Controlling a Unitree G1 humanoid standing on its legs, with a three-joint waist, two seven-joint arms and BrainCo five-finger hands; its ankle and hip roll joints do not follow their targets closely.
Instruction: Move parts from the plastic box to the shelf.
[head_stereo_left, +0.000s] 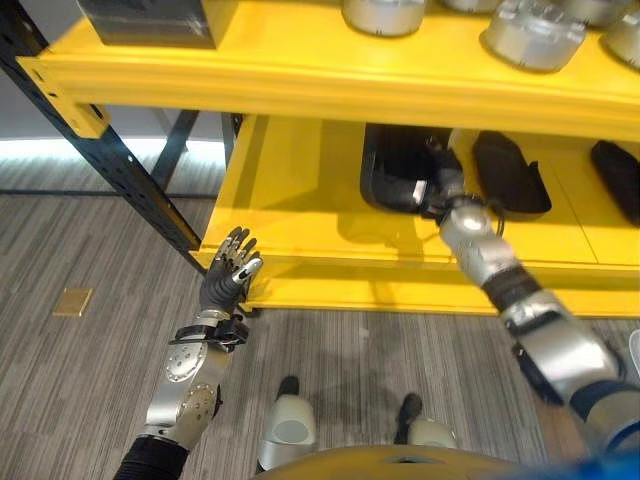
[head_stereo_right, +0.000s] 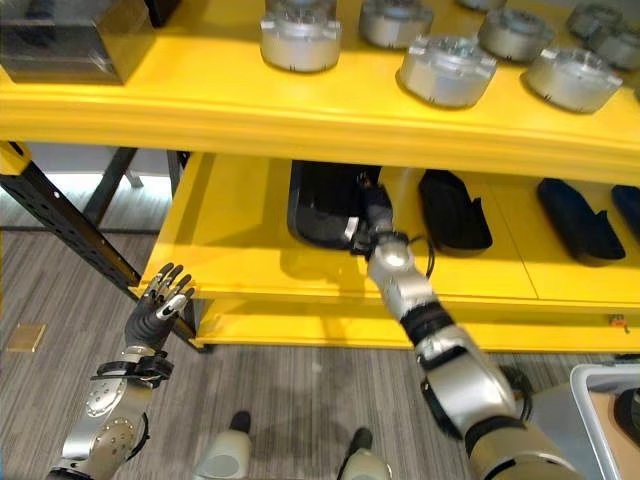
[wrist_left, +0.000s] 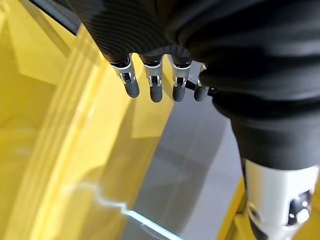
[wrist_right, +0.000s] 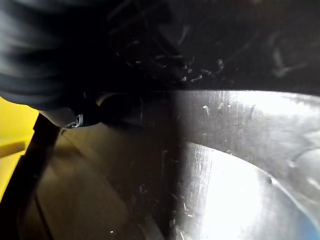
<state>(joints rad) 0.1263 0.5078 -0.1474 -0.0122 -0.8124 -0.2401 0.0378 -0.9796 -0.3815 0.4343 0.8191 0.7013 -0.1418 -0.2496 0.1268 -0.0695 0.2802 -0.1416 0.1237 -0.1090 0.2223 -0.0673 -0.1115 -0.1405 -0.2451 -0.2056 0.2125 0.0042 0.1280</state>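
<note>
**Right hand deep in the lower shelf, left hand idle at the shelf corner**

Nearest, low on the left: left hand (head_stereo_left: 228, 272) raised with fingers (wrist_left: 154, 86) straight and relaxed, holding nothing, just short of the front corner of the yellow shelf (head_stereo_left: 300, 215). Past those fingertips in the left wrist view, only the shelf's yellow edge and grey floor (head_stereo_left: 90, 360).

Further in: right hand (head_stereo_right: 372, 222) stretched forward under the upper board, onto the lower level. Tucked against the right edge of a black tray-like part (head_stereo_right: 322, 205) lying flat on the lower board; fingers hidden against the dark part, so impossible to tell whether curled or straight. Close up in the right wrist view, a scratched, shiny metal surface (wrist_right: 240, 170) right beside the hand (hard to say what it belongs to), with dark material above it.

To the right of that hand, another black elongated part (head_stereo_right: 455, 212) resting on the same board, close by but apart. Beyond it, further right, a dark blue one (head_stereo_right: 578, 220).

Above the hand, on the upper board: a row of round silver metal parts (head_stereo_right: 447, 70), standing side by side. Far to the left of them, a dark grey block (head_stereo_right: 70, 40).

Low at the right, beside the right arm: corner of a pale plastic box (head_stereo_right: 590, 400).
</note>
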